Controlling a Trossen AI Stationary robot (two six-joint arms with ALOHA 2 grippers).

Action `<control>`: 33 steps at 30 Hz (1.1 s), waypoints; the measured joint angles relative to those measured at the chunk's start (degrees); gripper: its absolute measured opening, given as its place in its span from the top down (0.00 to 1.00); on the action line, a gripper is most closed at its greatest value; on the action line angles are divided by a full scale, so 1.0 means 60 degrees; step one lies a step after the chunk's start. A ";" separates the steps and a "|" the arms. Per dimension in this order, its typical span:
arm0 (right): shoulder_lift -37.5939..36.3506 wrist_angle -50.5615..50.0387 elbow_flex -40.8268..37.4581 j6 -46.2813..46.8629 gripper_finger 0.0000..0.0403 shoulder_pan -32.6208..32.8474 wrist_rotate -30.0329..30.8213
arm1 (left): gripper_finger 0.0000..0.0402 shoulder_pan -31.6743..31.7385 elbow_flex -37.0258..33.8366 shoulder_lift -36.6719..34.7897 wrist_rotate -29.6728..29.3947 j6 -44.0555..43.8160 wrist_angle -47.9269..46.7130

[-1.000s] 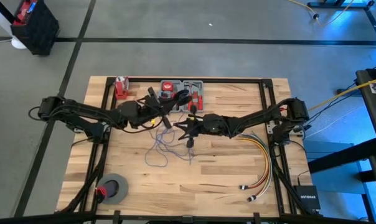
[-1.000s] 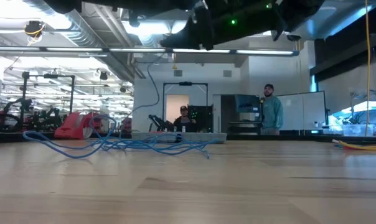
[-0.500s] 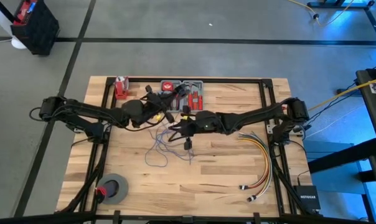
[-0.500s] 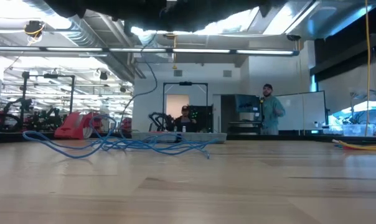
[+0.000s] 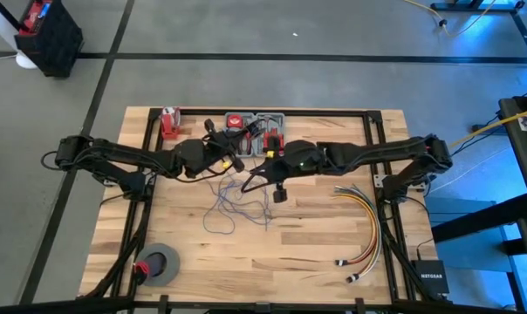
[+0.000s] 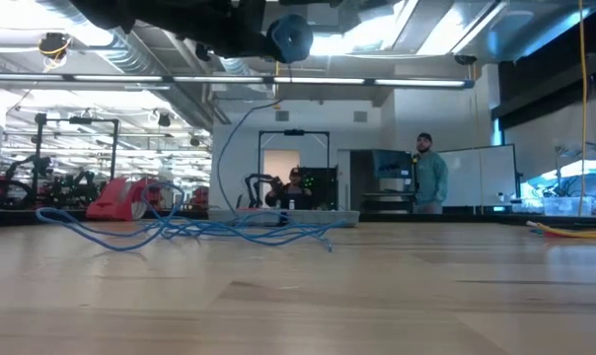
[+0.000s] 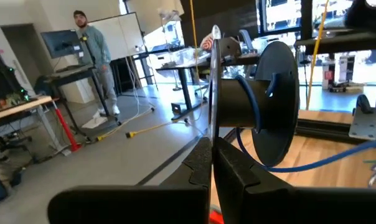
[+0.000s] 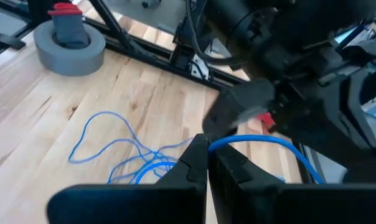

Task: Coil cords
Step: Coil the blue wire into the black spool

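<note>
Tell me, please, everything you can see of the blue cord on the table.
The blue cord is a very thin, flexible wire. Most of it lies in loose, tangled loops on the wooden table, uncoiled. One strand rises off the wood toward the arms above. There the right pincer is shut on it, and it arcs onward toward a dark spool clamped at its flange by the left pincer, with a turn of cord running around its core.

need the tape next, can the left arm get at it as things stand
Probably not right away: the left gripper is shut on a spool near the table's far side; the tape sits unobstructed at the near left corner.
</note>
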 joint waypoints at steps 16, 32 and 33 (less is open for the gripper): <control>-0.0047 0.0487 0.0143 -0.0998 0.99 0.0004 -0.0080 | 1.00 -0.0040 0.0000 0.0002 0.0000 -0.0003 0.0025; 0.0744 0.1798 0.0822 -0.2568 0.99 -0.0135 0.0367 | 1.00 -0.0051 -0.0004 0.0000 0.0000 0.0269 -0.0046; 0.0744 0.1631 0.1063 -0.2710 0.99 -0.0135 0.0660 | 1.00 -0.0051 -0.0004 0.0000 0.0000 0.0301 -0.0055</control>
